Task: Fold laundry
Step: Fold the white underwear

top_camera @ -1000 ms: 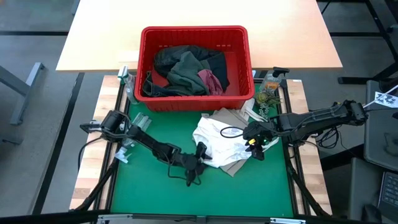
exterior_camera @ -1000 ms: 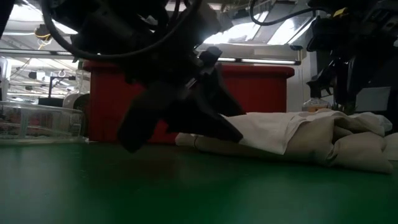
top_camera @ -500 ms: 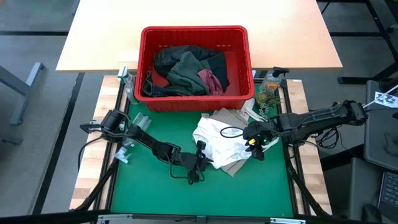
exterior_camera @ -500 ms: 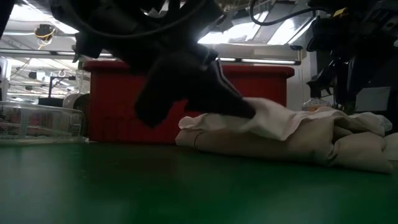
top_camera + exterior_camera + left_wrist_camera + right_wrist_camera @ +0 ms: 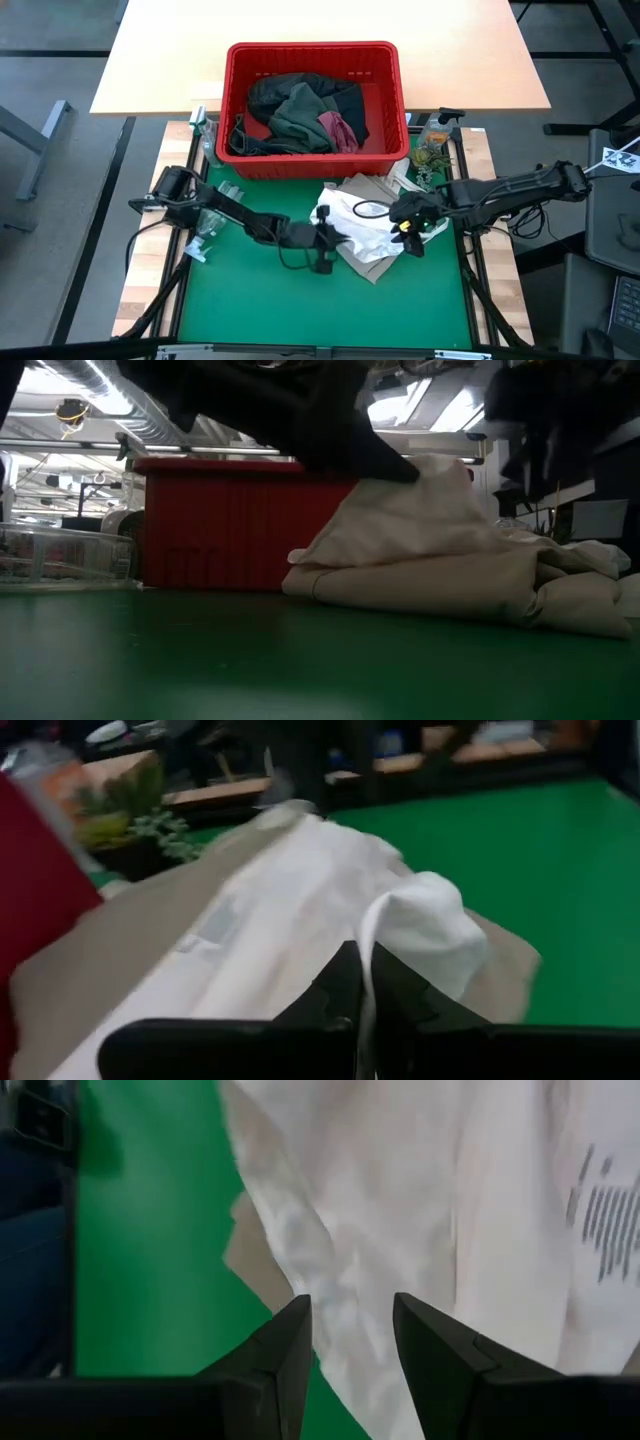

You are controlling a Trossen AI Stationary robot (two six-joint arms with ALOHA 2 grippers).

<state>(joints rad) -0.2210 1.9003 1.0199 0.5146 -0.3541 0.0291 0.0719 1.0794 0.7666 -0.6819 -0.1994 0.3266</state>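
Observation:
A white garment (image 5: 362, 222) lies crumpled on a tan piece (image 5: 368, 268) on the green mat (image 5: 260, 300), in front of the red basket. More laundry (image 5: 300, 110) fills that basket. My left gripper (image 5: 325, 243) is shut on the white garment's left edge, which rises to a peak (image 5: 430, 480). My right gripper (image 5: 405, 228) hovers open over the garment's right part (image 5: 330, 1230). Whether it touches the cloth, I cannot tell. My left gripper pinches the white garment's left edge (image 5: 366, 935) between its two fingers; one layer or several, I cannot tell. The fingers come in nearly level from the table's left. The pinched edge is lifted clear and drawn up, while the rest lies on the tan piece.
The red slatted basket (image 5: 312, 47) stands on the mat's far part. A clear bottle (image 5: 433, 133) and a small plant (image 5: 150, 820) sit at the far right corner. Bare green mat stretches toward the near edge.
My left gripper has shut on the white garment's left edge, rolled about its own line, then risen and gone toward the table's right. That edge has been lifted off the mat into a peak; the rest of the garment has stayed where it was.

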